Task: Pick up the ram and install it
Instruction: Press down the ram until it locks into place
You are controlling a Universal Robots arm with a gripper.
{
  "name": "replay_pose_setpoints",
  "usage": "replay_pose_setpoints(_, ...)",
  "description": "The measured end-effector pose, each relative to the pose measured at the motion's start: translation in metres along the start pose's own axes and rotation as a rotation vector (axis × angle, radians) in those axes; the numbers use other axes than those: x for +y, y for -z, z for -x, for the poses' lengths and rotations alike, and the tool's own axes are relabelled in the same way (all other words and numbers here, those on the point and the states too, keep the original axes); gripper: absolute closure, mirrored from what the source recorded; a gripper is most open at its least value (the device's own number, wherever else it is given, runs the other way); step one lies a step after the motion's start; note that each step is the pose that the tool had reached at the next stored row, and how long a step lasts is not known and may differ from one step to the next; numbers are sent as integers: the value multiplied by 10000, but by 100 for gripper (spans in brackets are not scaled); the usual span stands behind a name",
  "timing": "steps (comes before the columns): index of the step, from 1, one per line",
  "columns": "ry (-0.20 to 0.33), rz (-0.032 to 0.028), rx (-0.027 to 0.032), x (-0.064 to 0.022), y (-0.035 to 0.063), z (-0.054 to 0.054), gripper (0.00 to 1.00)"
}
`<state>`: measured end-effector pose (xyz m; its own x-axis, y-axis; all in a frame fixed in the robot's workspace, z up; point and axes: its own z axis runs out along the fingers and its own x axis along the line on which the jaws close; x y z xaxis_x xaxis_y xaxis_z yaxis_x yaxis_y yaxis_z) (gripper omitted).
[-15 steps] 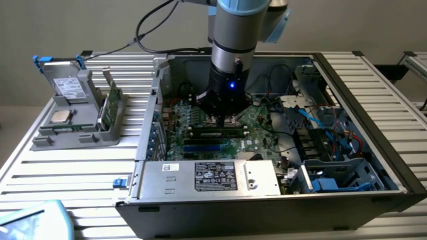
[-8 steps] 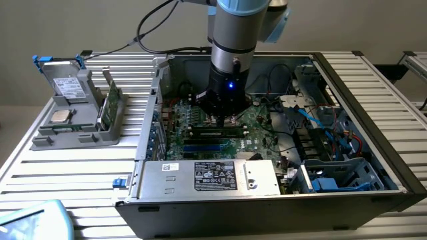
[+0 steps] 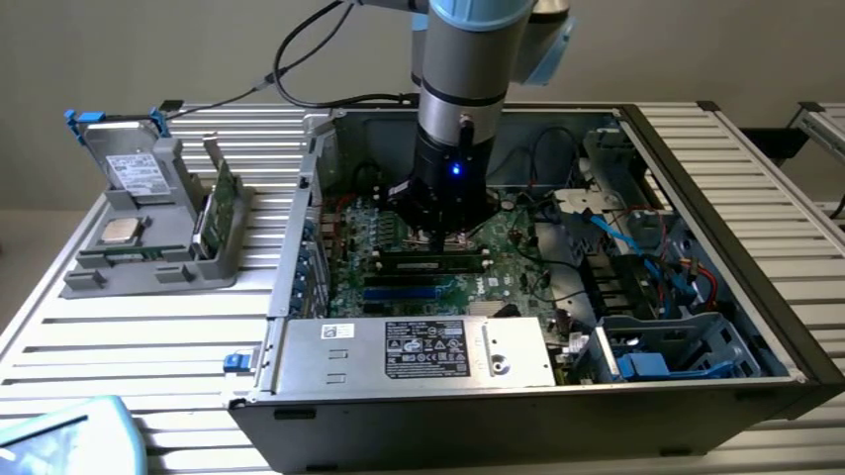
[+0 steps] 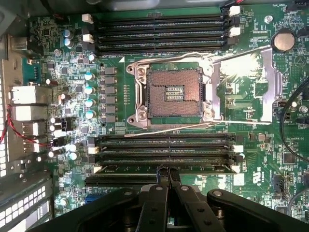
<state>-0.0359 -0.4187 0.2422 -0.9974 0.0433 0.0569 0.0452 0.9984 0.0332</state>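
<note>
The install step is looking nearly finished: the gripper (image 4: 167, 175) is pressing down inside the open computer case (image 3: 739, 208), its fingers (image 4: 173, 177) pinched fully together with nothing between them, their tips bearing on the top edge of the ram (image 4: 164, 168). The ram is sitting in one of the slots in the lower memory bank (image 4: 164, 147) of the green motherboard (image 4: 251, 96), the one nearest the gripper, just beside the empty CPU socket (image 4: 175, 92). From the exterior view the stick (image 3: 425, 263) is lying level along its slot directly under the arm's wrist, a long, narrow dark strip with a pale label on its face. The white latches (image 4: 236, 168) at the slot ends are appearing close to the stick's ends, though whether they are fully snapped in is not clear. Judging from this, what the seating calls for is even downward pressure along the stick, kept square to the slot, so neither end is riding high. Well apart, on the slatted table, a grey parts holder (image 3: 152, 252) is standing to the exterior view's left of the case.
</note>
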Motion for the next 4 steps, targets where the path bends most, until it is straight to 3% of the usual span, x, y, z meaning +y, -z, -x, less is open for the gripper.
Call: replay_pose_setpoints(4,-2,-2,21,0,0,0,89)
